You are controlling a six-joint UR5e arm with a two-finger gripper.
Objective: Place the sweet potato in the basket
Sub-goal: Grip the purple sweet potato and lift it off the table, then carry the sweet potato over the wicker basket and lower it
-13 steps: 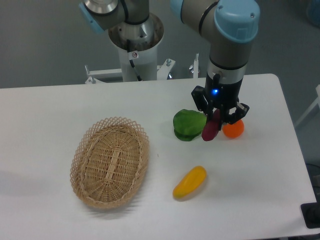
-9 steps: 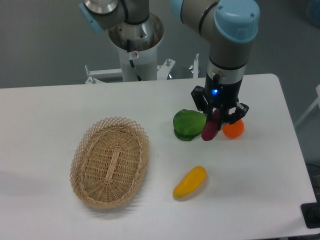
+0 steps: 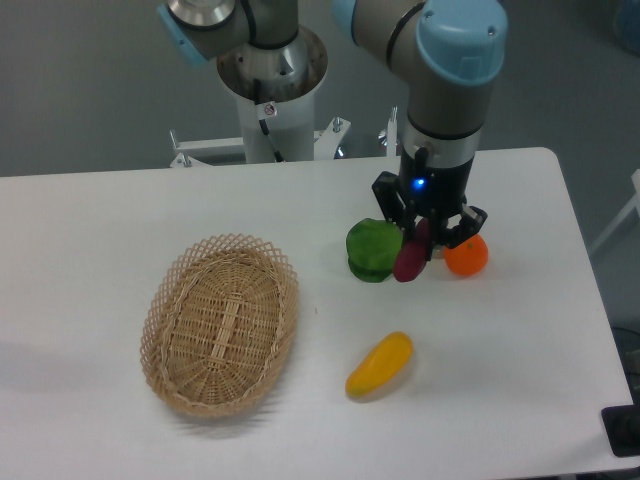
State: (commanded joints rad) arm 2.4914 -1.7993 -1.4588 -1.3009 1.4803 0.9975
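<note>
— So, what is the gripper doing?
— It is clamping the sweet potato between its fingers, and the purple tuber is hanging tilted, its lower end pointing down and to the left.
— Where is that sitting over the desk?
— It is hanging between the bok choy and the orange fruit, overlapping the bok choy's right edge; I cannot tell whether it is touching either.
— And the basket?
— It is lying well apart, to the left, with nothing showing inside it. A yellow pepper is resting on the desk between the basket and the gripper, nearer the front edge.
</note>
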